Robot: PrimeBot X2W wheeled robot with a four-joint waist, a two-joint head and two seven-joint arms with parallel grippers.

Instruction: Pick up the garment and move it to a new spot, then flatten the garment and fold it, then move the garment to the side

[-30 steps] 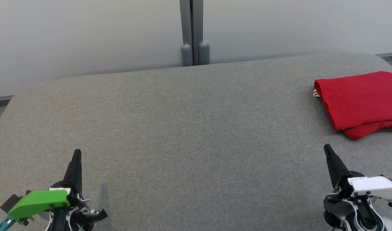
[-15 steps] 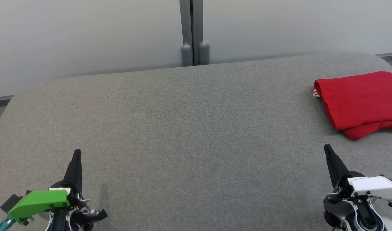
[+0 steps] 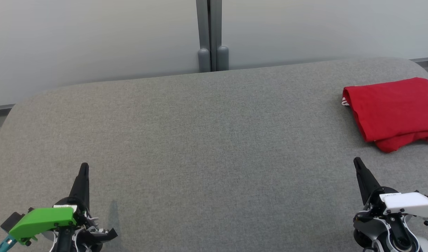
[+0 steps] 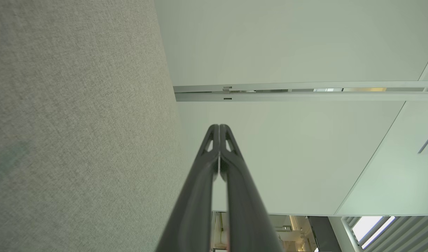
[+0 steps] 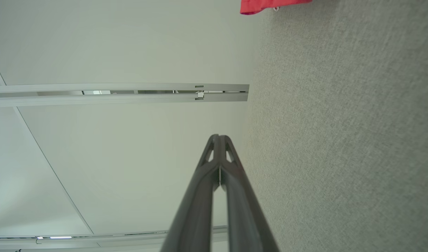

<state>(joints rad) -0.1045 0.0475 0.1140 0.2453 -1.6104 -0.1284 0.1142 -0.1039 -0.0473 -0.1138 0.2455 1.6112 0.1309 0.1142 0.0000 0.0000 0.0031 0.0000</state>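
Both jaws shut — unmoved; garment (image 3: 392,110) likewise.

The left gripper (image 4: 219,132), made of two long dark fingers, is seen rising from the middle of the bottom edge, its tips pressed together; a grey woven fabric surface (image 4: 77,122) is spread along the left side; a pale panelled wall (image 4: 287,42) is crossed by a light metal rail (image 4: 304,91) beyond the tips.
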